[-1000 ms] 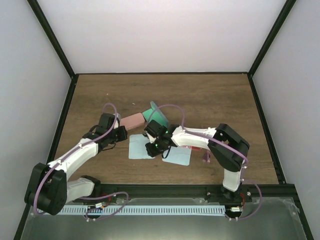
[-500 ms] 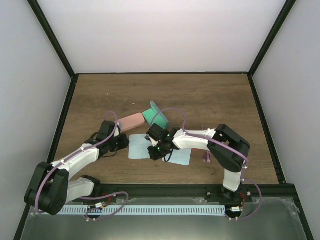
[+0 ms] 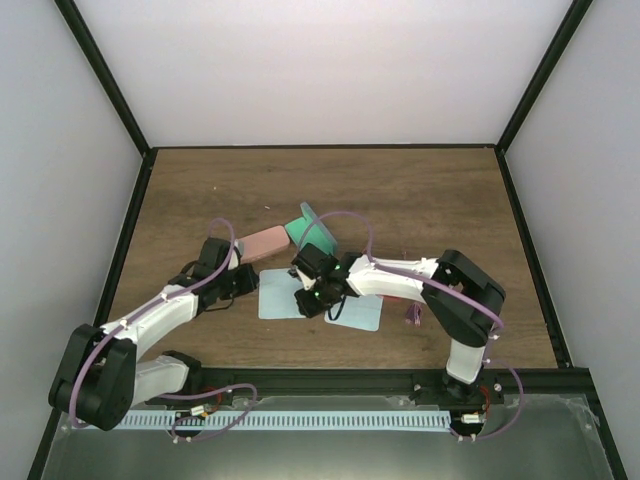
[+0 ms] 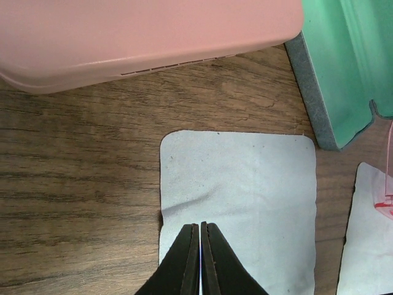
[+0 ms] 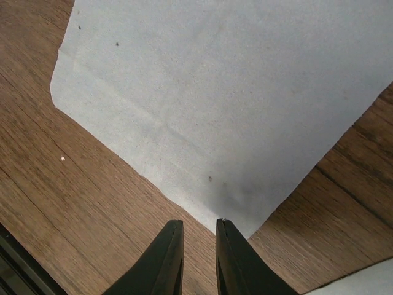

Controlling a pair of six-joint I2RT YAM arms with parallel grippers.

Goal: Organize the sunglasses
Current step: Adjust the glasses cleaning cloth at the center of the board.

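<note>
The pinkish-purple sunglasses [image 3: 411, 316] lie on the wood beside my right arm. A bit of the red sunglasses [image 4: 386, 200] shows on the second pale blue cloth [image 4: 367, 246]; my right arm hides them in the top view. My left gripper [image 3: 241, 283] [image 4: 201, 226] is shut at the left edge of the first pale blue cloth [image 3: 280, 296] [image 4: 245, 184], which wrinkles at the tips. My right gripper [image 3: 308, 300] [image 5: 198, 223] is slightly open over the near corner of that cloth [image 5: 233, 104], one fingertip [image 5: 223, 222] on the corner.
A shut pink case [image 3: 263, 241] [image 4: 141, 37] lies just beyond the cloth. An open green case [image 3: 318, 231] [image 4: 344, 67] stands next to it. The second cloth [image 3: 356, 313] lies under my right forearm. The dark frame [image 3: 330, 378] runs along the near table edge.
My left gripper came away from the pink case toward me and onto the cloth's left edge. My right gripper shifted slightly over the cloth's near corner.
</note>
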